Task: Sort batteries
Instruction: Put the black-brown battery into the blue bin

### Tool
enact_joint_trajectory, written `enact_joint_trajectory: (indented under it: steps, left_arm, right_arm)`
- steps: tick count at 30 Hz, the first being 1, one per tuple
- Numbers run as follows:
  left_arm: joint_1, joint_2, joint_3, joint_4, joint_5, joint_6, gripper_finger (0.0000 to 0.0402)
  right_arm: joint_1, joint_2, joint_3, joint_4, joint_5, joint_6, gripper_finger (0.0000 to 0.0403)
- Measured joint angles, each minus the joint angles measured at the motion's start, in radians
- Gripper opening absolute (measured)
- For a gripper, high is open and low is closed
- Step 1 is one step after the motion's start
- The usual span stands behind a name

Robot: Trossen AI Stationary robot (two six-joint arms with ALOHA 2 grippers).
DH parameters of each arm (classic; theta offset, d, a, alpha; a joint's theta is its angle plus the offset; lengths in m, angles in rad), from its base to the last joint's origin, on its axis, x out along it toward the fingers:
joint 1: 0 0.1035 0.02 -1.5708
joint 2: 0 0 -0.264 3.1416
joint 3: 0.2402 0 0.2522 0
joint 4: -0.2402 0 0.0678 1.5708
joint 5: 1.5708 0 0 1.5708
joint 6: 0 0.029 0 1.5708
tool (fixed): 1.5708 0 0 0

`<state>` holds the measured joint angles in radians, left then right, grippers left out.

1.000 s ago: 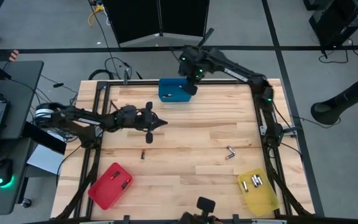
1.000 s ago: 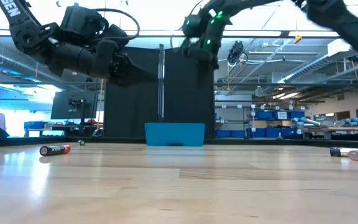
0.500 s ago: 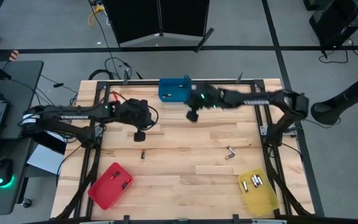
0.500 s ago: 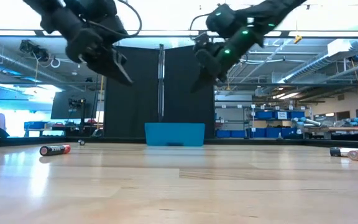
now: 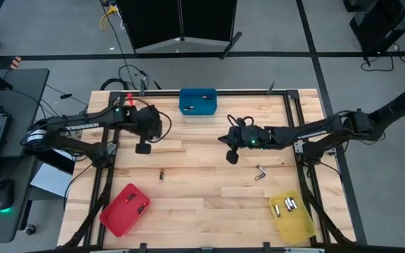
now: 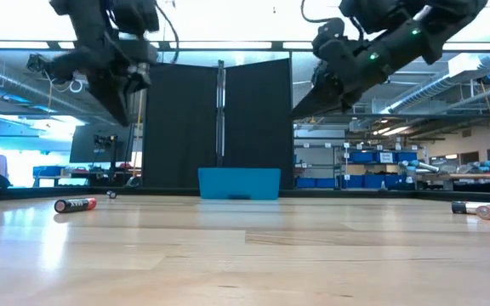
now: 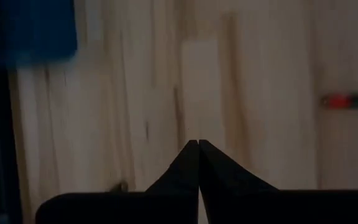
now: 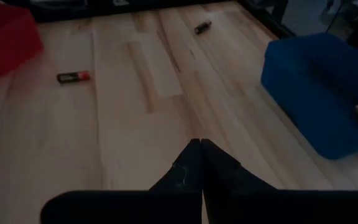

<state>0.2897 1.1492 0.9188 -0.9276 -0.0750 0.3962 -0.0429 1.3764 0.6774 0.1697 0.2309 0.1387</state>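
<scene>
The left gripper (image 5: 143, 148) hung above the table's left rear, fingers pressed together; the right gripper (image 5: 231, 157) hovered mid-table, likewise closed and empty.

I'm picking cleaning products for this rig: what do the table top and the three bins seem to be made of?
Table top: pale wood planks, visible grain and seams, slight sheen. Red bin, blue bin and yellow bin: probably moulded plastic, judging by their uniform solid colour and rounded edges.
</scene>
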Motion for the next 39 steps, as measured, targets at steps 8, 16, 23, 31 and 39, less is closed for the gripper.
enact_joint_trajectory:
  steps: [8, 16, 23, 31, 39]
  left_arm:
    - [0.151, 0.126, 0.0, -0.074, -0.009, 0.151, 0.0003]
    - [0.236, 0.253, 0.0, -0.052, -0.121, 0.479, 0.0004]
    - [0.288, 0.331, 0.0, 0.0, -0.205, 0.59, 0.0039]
    - [0.305, 0.425, 0.0, 0.041, -0.227, 0.592, 0.0115]
    - [0.372, 0.501, 0.0, 0.079, -0.327, 0.652, 0.0148]
  right_arm:
    - [0.036, -0.024, -0.012, 0.032, 0.011, -0.005, 0.0006]
    - [0.036, -0.022, -0.012, 0.035, 0.012, -0.01, 0.0007]
    - [0.037, -0.021, -0.012, 0.032, 0.007, -0.029, 0.0007]
    - [0.037, -0.021, -0.012, 0.031, 0.003, -0.034, 0.0007]
    - [0.037, -0.021, -0.012, 0.029, -0.003, -0.037, 0.0007]
